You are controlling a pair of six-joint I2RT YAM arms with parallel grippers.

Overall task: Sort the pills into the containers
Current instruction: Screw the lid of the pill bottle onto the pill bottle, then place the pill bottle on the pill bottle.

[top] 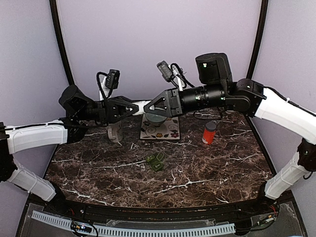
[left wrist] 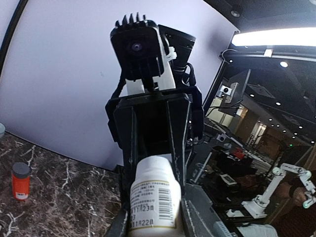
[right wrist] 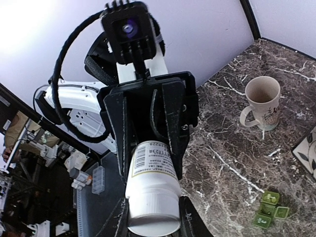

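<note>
A white pill bottle point(top: 143, 105) hangs in mid-air over the back of the table, held between both grippers, which face each other. My left gripper point(left wrist: 155, 222) is shut on its labelled body point(left wrist: 153, 197). My right gripper point(right wrist: 154, 217) is shut on its ribbed cap end point(right wrist: 154, 210). The dark green pill box point(top: 155, 161) of three compartments lies on the marble near the table's middle, some of its lids open point(right wrist: 269, 208). No loose pills show.
A pale mug point(top: 114, 132) stands back left under the left arm. A flowered tile point(top: 168, 132) with a pale green bowl point(top: 157, 118) sits at the back centre. An orange bottle point(top: 210, 132) stands at its right.
</note>
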